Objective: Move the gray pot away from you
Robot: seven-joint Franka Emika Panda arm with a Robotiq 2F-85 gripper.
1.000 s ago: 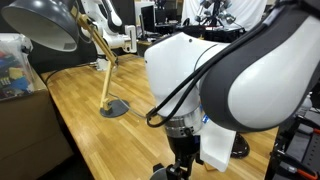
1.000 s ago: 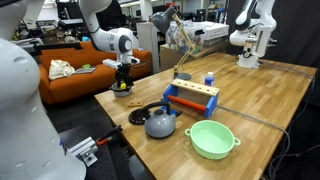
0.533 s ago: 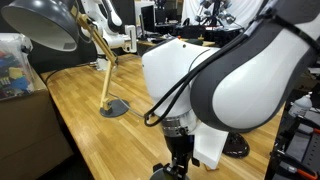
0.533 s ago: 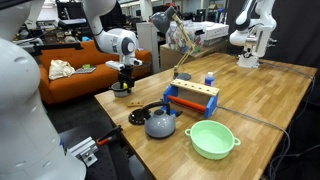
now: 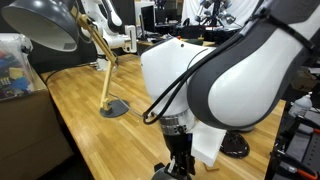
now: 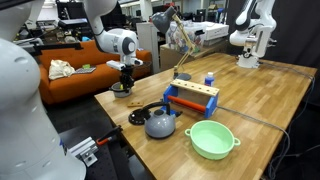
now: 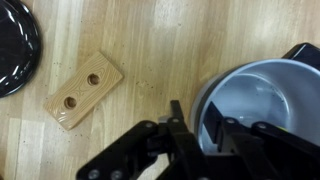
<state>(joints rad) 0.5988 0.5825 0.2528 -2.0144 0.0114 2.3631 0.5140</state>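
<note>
The gray pot [image 7: 265, 100] fills the right of the wrist view, round, with a thin rim and a pale inside. My gripper [image 7: 193, 118] straddles its left wall from above, one finger [image 7: 176, 112] over the wood outside and the other finger [image 7: 211, 122] inside the pot. The jaws stand narrow, with a small gap still showing on each side of the rim. In an exterior view the gripper [image 6: 123, 78] hangs over the pot [image 6: 120, 92] at the table's corner near the orange sofa.
A wooden block [image 7: 84, 90] with two holes lies left of the pot, and a black disc [image 7: 12, 45] sits at the far left. A silver kettle [image 6: 160, 124], a green bowl [image 6: 211, 138], a red-and-blue toy rack [image 6: 192, 97] and a desk lamp [image 5: 105, 60] share the table.
In the exterior views the arm has shifted only slightly and stays over the pot. The pot has not moved.
</note>
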